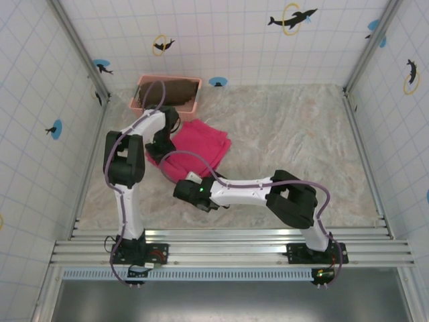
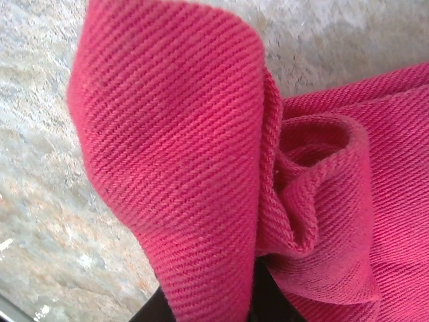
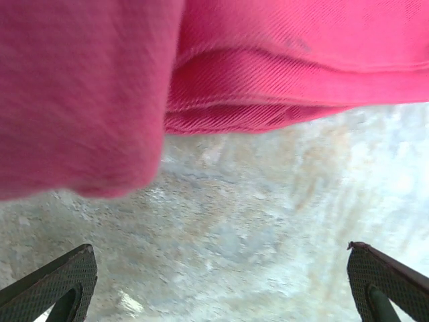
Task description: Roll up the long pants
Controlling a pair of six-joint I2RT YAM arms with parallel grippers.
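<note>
The right pincer (image 3: 218, 248) stands wide open and empty above the table (image 3: 234, 201). The folded edge of the long pants (image 3: 268, 74) lies just ahead of its fingertips and crosswise to them. The left pincer (image 1: 159, 149) is farther back, nipped narrow on a bunched fold at the bundle's left side.

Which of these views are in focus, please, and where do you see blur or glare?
Top external: sharp, evenly lit, the long pants clear. Left wrist: their weave is crisp, the table behind slightly soft. Right wrist: the nearest fold, upper left, is blurred; the table is sharper, with a small glint.
</note>
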